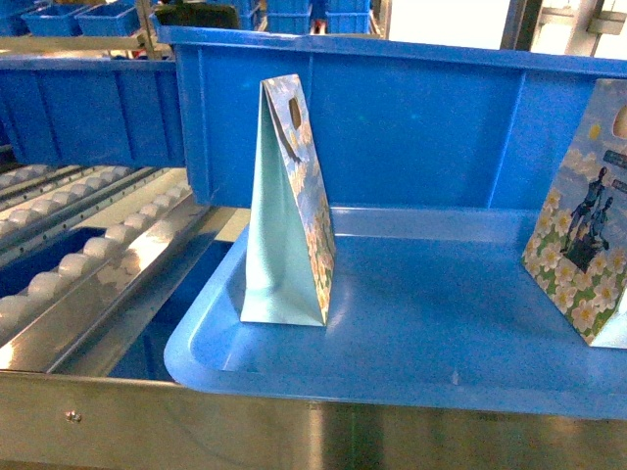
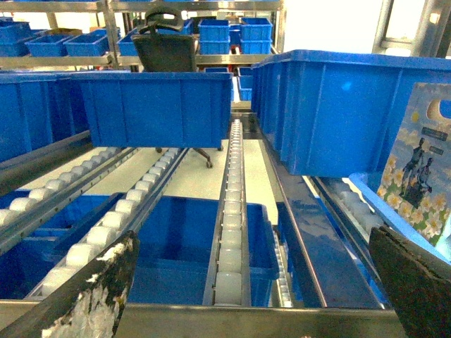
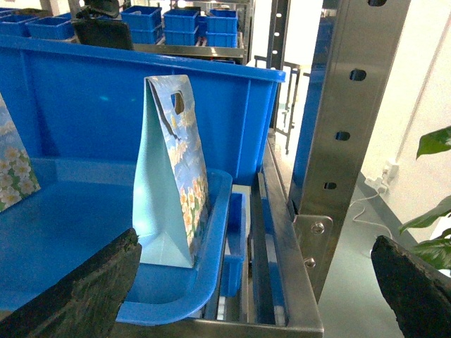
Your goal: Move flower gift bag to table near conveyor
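You are facing the stainless-steel conveyor point(image 1: 88, 294), its white-roller tracks sloping away at 9 o'clock in the head view. A blue bin point(image 1: 411, 127) stands at 12 o'clock, behind a shallow blue tray point(image 1: 441, 343) resting on the frame. Two flower gift bags stand upright in that tray: the nearer flower gift bag point(image 1: 284, 206) near its left edge, the second bag point(image 1: 583, 235) at 3 o'clock, cut off by the picture edge. Your left pincer point(image 2: 246, 296) and right pincer point(image 3: 254, 289) both gape wide, holding nothing.
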Available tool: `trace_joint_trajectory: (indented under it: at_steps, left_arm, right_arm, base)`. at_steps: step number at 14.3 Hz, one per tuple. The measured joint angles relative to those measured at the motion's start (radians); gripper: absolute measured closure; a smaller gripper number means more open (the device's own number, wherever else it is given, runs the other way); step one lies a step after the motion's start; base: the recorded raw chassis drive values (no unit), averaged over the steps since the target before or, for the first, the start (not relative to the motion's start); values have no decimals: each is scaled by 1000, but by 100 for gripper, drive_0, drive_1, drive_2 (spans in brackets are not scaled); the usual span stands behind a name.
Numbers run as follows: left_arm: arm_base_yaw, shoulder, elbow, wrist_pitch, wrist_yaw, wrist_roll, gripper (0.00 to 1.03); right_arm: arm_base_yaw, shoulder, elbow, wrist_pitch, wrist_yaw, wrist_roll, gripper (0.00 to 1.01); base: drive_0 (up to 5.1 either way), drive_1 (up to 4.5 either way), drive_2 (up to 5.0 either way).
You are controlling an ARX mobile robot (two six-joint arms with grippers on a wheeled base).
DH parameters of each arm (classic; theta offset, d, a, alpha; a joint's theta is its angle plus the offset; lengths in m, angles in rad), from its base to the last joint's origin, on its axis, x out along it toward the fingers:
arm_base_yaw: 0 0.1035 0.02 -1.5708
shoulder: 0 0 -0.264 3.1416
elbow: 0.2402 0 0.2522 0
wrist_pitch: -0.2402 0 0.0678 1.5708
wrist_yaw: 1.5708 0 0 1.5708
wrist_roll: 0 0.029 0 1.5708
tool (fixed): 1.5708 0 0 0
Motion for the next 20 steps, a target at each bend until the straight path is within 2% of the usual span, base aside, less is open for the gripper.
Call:
trace_joint_trajectory:
  at_steps: [6,7,8,10,11,13,15,16,18,20]
  left_arm:
    - [0,0,0,1,-1,0,5]
    - [-29,-1,0,19,-34,7,5]
    - [-71,-3,0,21,-45,9,5]
    - [-140,29,-1,73,-95,8,5]
    - [-167,81,0,109,-115,8,5]
    - [-207,272,3,283,-128,7,5]
    - [-210,507,62,444,-97,-5,5]
    - [-214,646,137,531,-77,-18,5]
    - [-242,842,278,551,-66,-46,5]
    - [-283,961,400,512,-51,-57,5]
  right_arm:
    - [0,0,0,0,0,0,3]
    - [2,0,0,1,2,0,3]
    - [30,0,0,33,37,-3,3]
    - [93,13,0,69,66,-3,3]
    - [126,51,2,114,91,-4,3]
    - [191,205,22,251,136,-8,3]
    - [244,372,95,382,177,-8,3]
    - [271,480,144,441,185,-9,3]
    - [281,659,241,487,185,-6,3]
    - [270,787,367,446,180,12,3]
  base:
    - [0,0,0]
    - [0,0,0]
    - [0,0,0]
    - [0,0,0]
    - [0,0,0]
    - [0,0,0]
    - [0,0,0]
    - [0,0,0]
    - [0,0,0]
    - [0,0,0]
